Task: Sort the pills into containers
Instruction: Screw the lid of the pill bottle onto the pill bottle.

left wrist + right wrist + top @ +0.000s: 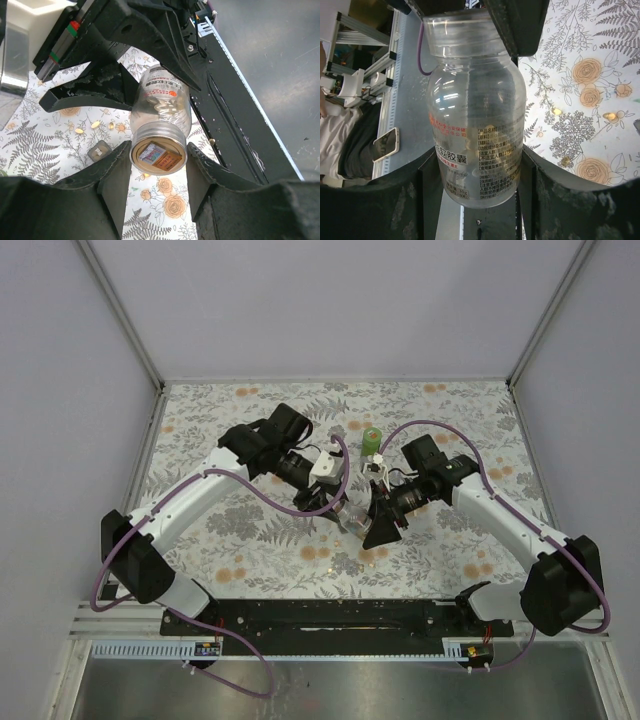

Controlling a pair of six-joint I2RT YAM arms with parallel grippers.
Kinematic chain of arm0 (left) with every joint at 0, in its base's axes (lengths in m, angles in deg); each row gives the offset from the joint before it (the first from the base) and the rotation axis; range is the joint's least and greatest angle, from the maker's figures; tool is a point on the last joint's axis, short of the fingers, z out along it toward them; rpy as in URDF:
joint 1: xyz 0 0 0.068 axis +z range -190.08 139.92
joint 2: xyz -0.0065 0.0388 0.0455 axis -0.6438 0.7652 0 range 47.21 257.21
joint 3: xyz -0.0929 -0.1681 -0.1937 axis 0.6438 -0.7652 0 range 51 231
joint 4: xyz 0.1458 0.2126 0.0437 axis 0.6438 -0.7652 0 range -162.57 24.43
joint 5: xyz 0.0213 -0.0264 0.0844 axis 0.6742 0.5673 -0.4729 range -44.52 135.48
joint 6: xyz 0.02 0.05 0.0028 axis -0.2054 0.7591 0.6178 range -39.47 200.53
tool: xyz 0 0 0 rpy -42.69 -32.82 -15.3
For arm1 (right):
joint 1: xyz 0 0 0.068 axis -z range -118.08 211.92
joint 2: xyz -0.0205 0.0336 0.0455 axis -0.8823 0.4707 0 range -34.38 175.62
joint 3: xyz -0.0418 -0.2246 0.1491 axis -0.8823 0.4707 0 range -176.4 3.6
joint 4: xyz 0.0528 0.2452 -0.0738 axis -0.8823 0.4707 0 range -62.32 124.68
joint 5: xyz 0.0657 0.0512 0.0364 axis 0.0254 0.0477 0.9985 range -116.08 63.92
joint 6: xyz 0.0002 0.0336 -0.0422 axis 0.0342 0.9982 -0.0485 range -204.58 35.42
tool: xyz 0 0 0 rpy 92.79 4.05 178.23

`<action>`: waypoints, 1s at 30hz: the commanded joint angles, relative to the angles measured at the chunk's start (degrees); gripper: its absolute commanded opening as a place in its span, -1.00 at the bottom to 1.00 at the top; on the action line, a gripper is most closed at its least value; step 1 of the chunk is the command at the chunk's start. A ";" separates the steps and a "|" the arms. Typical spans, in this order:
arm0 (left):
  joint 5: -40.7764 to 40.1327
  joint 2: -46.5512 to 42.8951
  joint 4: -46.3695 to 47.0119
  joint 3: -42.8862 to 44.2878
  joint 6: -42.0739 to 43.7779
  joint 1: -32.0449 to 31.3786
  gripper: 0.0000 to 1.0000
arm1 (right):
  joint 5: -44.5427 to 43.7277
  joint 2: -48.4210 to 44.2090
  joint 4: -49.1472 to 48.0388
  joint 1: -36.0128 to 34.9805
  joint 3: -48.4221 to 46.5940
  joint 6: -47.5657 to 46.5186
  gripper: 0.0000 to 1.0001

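Note:
A clear plastic pill bottle (477, 130) with red and black print hangs on its side above the floral table, between both arms. My right gripper (477, 185) is shut on its body near the base. The bottle's clear screw cap (158, 155) sits between the fingers of my left gripper (158, 165), which is shut on it. A few pale capsules show inside the bottle (165, 105). Loose yellow pills (95, 124) lie on the table below, and other pills (556, 111) show in the right wrist view. From above, the bottle (353, 512) is mostly hidden by the two grippers.
A green-capped container (372, 438) stands just behind the grippers, with a small white object (376, 464) beside it. A small grey square piece (98, 150) lies near the pills. The black rail (340, 615) runs along the table's near edge.

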 commanded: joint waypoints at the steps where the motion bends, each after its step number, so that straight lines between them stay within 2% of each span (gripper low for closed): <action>1: 2.30 -2.25 -1.44 -0.95 5.43 -1.89 -0.55 | 5.92 0.67 -3.62 0.65 -4.06 0.50 -1.00; 4: 1.24 -2.26 -1.44 -0.60 5.70 -1.98 -0.46 | 6.10 0.67 -3.62 0.57 -4.06 0.59 -1.00; 5: 1.16 -2.17 -1.53 -0.34 5.52 -1.98 -0.37 | 5.93 0.59 -3.62 0.57 -4.06 0.50 -1.00; 9: 1.33 -2.34 -1.53 -0.34 5.17 -1.89 0.06 | 4.35 -0.20 -3.97 0.57 -3.80 0.15 -1.00; 13: 0.98 -3.48 1.45 -2.17 2.63 -1.89 0.57 | 2.94 -1.26 -4.58 0.57 -3.09 0.41 -1.00; 16: 0.37 -5.59 6.10 -4.99 0.25 -1.89 0.81 | 2.33 -1.61 -5.20 0.65 -2.74 0.77 -1.00; 19: -0.51 -7.00 9.63 -6.31 -2.73 -1.89 0.90 | 1.62 -2.05 -5.55 0.57 -2.39 0.77 -1.00; 23: -0.96 -6.74 11.56 -6.31 -7.73 -0.75 0.92 | -0.13 -3.01 -6.60 0.57 -1.77 1.12 -1.00; 30: -3.76 -7.26 17.89 -5.53 -25.93 2.06 0.90 | -9.96 -7.67 -13.19 0.65 1.56 4.89 -1.00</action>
